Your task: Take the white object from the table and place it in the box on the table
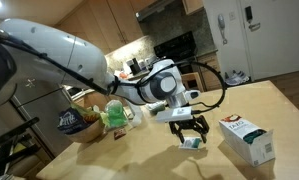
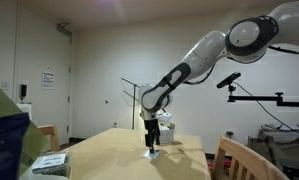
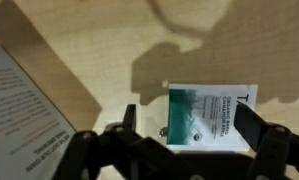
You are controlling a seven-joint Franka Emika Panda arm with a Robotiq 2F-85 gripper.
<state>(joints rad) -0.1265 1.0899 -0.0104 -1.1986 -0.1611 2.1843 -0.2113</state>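
Observation:
The white object (image 3: 211, 116), a small flat packet with a teal patch, lies on the wooden table. My gripper (image 3: 189, 128) hangs just above it, open, with one dark finger on each side of the packet and not touching it. In both exterior views the gripper (image 1: 192, 132) (image 2: 152, 146) points straight down over the packet (image 1: 195, 143). The box (image 1: 245, 139), a white carton with green print, rests on the table beside the gripper. It also shows at the left edge of the wrist view as the box (image 3: 19, 110), and in an exterior view as the box (image 2: 51, 163).
A tan basket with a bag (image 1: 75, 122) and a green bag (image 1: 115, 115) stand on the table behind the arm. A wooden chair (image 2: 235, 156) stands at the table's edge. A blue bag (image 2: 5, 140) fills the near corner.

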